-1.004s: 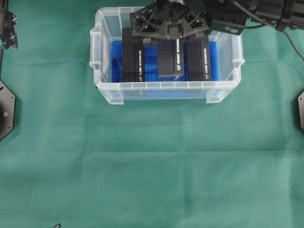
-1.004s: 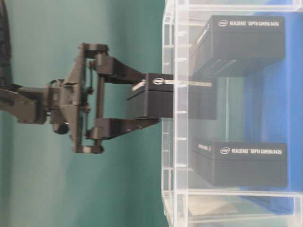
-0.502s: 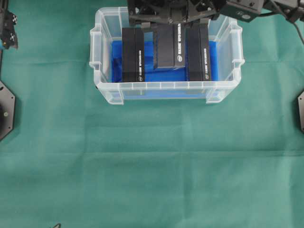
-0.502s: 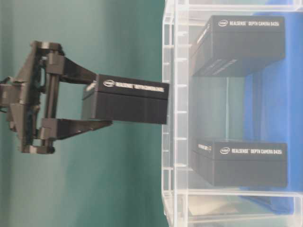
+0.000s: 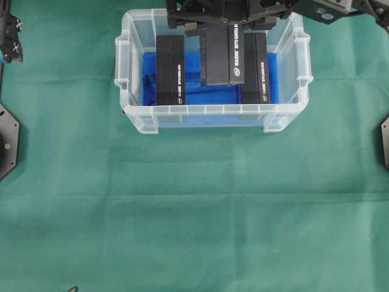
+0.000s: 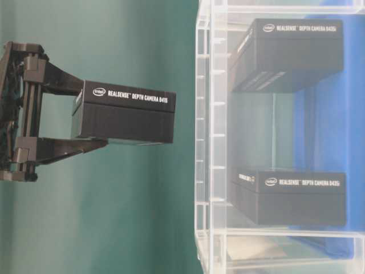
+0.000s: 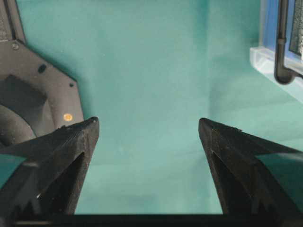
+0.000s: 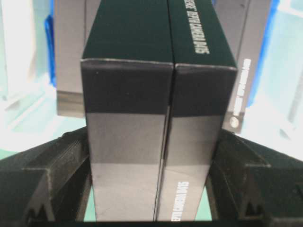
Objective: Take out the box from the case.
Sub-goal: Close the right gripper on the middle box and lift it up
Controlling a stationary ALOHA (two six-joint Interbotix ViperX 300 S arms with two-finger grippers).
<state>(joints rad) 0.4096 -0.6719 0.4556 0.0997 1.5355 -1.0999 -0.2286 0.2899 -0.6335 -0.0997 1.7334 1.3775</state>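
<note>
My right gripper (image 5: 223, 24) is shut on a black box (image 5: 222, 55) printed "Intel RealSense Depth Camera D415". It holds the box above the case (image 5: 213, 110), a clear plastic bin with a blue lining (image 5: 191, 85). In the table-level view the box (image 6: 125, 111) hangs well clear of the case rim (image 6: 204, 142), with a finger of the gripper (image 6: 94, 117) on each of two opposite sides. The right wrist view shows the box (image 8: 151, 118) filling the gap between the fingers (image 8: 57, 165). My left gripper (image 7: 147, 125) is open over bare green cloth, apart from the case corner (image 7: 279, 61).
Two more black boxes stay inside the case, one on the left (image 5: 170, 70) and one on the right (image 5: 258, 73). Black arm bases sit at the left edge (image 5: 6, 140) and the right edge (image 5: 384, 143). Green cloth covers the table.
The right gripper has risen with the middle box, lifting it from inside the case to clear above the rim. The left gripper has not moved.
</note>
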